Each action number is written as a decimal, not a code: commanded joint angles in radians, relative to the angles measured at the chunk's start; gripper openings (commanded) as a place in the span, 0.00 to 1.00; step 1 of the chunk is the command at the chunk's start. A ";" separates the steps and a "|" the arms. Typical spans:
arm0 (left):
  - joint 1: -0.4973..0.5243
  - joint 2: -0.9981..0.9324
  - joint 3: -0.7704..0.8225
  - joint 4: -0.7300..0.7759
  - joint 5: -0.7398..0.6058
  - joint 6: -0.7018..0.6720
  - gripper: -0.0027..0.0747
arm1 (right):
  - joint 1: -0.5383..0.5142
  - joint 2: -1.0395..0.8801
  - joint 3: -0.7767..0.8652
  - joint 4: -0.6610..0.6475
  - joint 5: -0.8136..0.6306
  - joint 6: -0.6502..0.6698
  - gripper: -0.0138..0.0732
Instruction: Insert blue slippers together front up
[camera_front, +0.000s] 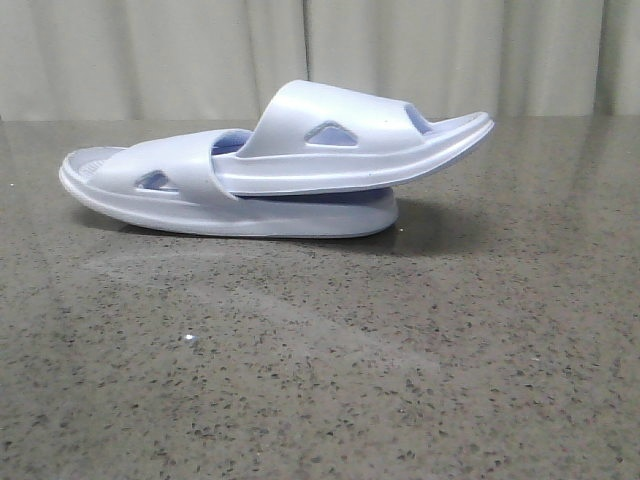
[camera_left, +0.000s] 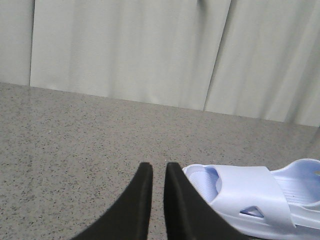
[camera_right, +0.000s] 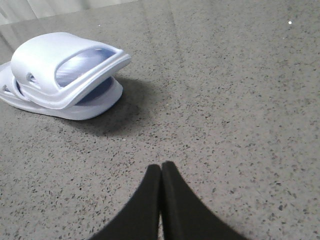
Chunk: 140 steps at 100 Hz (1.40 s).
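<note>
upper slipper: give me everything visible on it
The upper slipper is a pale lavender-blue slide that looks like moulded foam, with a thick sole and a wide strap with a triangular side cut-out. Its left end is tucked under the strap of the lower slipper, and it lies on that slipper's footbed. Its right end tilts up, overhanging the lower sole, clear of the table. Only the lower slipper touches it; neither claw is on it.
</note>
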<state>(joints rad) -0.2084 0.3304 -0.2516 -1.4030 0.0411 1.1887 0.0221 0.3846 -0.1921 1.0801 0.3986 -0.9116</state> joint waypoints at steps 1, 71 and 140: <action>-0.010 0.007 -0.025 -0.008 -0.012 -0.010 0.05 | 0.002 0.000 -0.027 0.028 -0.026 -0.001 0.07; 0.110 -0.245 0.250 1.324 -0.111 -1.267 0.05 | 0.002 0.000 -0.027 0.028 -0.026 -0.001 0.07; 0.160 -0.306 0.264 1.347 -0.059 -1.262 0.05 | 0.002 0.000 -0.027 0.028 -0.026 -0.001 0.07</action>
<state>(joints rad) -0.0521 0.0150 0.0016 -0.0582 0.0484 -0.0676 0.0221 0.3846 -0.1921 1.0801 0.3986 -0.9098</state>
